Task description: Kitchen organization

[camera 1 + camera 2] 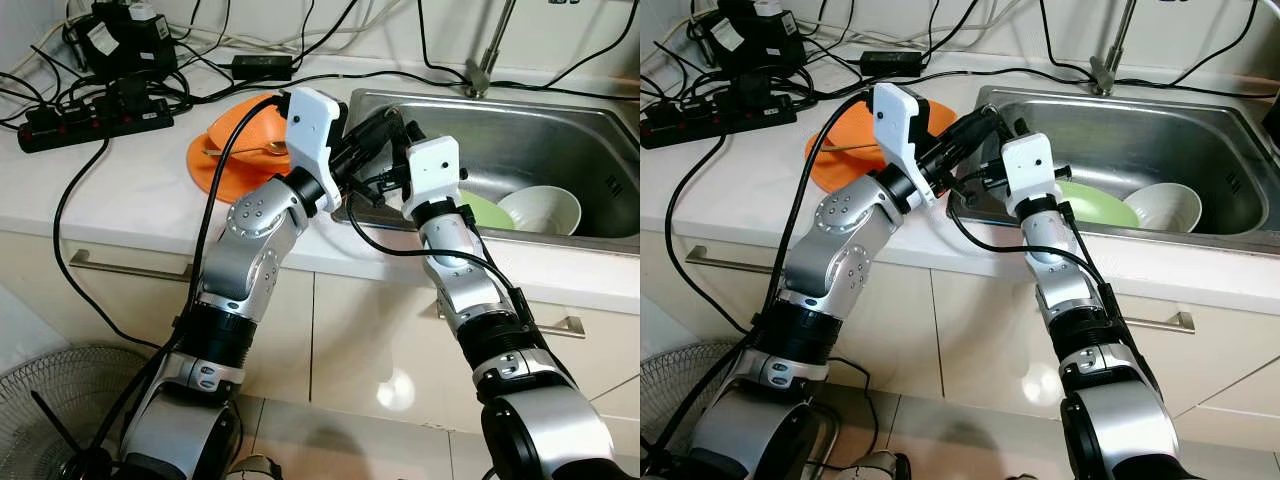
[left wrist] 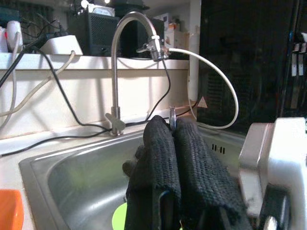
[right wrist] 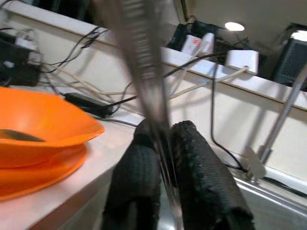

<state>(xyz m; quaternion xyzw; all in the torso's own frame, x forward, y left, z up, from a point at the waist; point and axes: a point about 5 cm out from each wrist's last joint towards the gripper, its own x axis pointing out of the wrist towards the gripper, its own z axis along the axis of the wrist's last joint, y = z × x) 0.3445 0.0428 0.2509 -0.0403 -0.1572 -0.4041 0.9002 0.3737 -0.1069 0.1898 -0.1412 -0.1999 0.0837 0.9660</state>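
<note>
Two bowls sit in the steel sink: a white bowl and, touching it, a green plate. On the white tabletop just beside the sink, an orange bowl rests on an orange plate, with a spoon inside. Over the sink's near corner, the right end effector pinches a thin metal utensil between closed fingers. The left end effector is beside it, fingers pressed together on a small metal piece. A faucet stands behind; a power strip and cables lie far left.
</note>
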